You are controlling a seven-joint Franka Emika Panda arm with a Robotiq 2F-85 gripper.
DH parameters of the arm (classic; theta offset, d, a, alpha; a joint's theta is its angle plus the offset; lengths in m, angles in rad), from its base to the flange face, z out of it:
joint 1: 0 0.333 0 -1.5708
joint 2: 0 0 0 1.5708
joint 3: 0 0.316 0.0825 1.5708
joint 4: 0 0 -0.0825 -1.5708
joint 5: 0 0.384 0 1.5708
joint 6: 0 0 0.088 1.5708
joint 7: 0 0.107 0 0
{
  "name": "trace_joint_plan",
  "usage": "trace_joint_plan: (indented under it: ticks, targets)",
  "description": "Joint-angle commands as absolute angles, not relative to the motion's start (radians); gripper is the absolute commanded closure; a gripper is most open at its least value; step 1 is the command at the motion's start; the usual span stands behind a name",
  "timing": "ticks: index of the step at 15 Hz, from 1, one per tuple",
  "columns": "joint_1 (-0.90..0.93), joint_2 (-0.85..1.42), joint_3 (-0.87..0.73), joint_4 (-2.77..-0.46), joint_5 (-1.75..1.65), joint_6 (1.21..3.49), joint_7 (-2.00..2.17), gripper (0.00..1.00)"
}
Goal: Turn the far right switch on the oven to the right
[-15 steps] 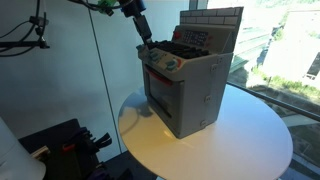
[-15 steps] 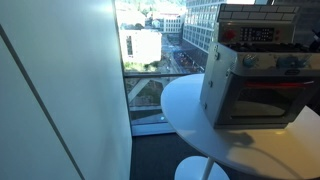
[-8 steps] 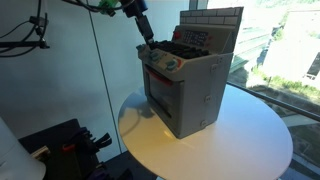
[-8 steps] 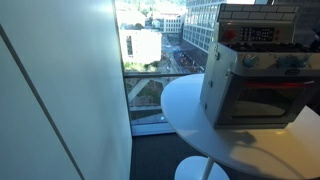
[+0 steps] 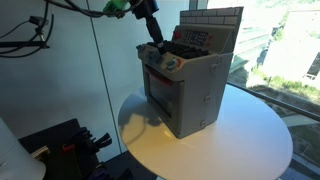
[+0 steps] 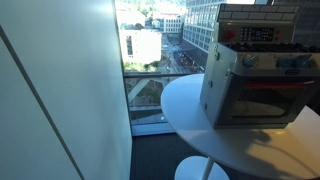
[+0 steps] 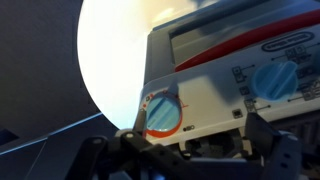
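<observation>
Round white table [image 5: 255, 140], toy oven [image 5: 190, 95] near its rim, bare room alongside; gripper [image 5: 156, 45] hangs at the oven's top front edge, jaws spread by the orange-ringed blue knob [image 7: 165, 117].

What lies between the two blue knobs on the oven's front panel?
In the wrist view, only bare grey panel with small printed marks separates the orange-ringed knob from the plain knob.
</observation>
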State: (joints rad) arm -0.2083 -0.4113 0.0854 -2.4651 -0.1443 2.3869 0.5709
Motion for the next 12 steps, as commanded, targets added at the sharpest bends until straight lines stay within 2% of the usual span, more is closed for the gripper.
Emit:
trace_joint_plan:
  ticks: [1, 12]
  targets:
    - [-0.225, -0.404, 0.063, -2.479, -0.141, 2.44, 0.594, 0.0]
    - [-0.222, -0.402, 0.016, -2.543, -0.064, 2.557, 0.581, 0.0]
